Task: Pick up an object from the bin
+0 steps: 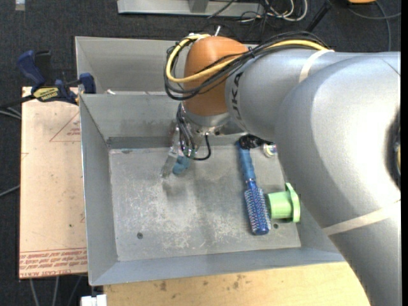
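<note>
My gripper [175, 164] hangs low over the back left part of the bin floor, just under the arm's orange cover. A small teal piece [182, 166] shows at its tip; I cannot tell whether it is a loose thing or part of the gripper. A blue hairbrush [252, 196] lies to the right of the gripper, handle toward the back wall and bristle head toward the front. A light green plastic piece [284, 204] rests against the brush head on its right side.
A small pale round thing [269, 150] lies near the back wall, right of the brush handle and partly under the arm. The big grey arm covers the bin's right side. Bare floor stretches across the left and front of the bin.
</note>
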Tool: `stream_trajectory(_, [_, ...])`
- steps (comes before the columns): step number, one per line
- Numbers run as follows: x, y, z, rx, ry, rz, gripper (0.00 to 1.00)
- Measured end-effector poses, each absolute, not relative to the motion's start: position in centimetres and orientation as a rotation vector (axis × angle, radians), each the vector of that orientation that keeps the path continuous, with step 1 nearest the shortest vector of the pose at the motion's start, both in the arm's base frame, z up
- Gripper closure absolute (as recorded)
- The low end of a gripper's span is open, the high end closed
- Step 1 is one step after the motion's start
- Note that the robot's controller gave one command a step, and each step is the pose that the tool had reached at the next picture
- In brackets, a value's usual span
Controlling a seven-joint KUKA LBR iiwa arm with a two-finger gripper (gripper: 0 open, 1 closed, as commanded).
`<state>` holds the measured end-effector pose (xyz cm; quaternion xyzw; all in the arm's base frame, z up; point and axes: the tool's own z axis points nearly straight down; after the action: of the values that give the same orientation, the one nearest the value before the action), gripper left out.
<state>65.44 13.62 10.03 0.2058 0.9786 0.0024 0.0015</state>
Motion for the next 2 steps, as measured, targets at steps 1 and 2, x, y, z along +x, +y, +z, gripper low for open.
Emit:
stream_trajectory(1, [64.02,11.41,7.57,0.981,2.968,0.014,0.00])
stream_trajectory(2, [63.89,11.42,7.46,0.983,2.973,0.011,1.00])
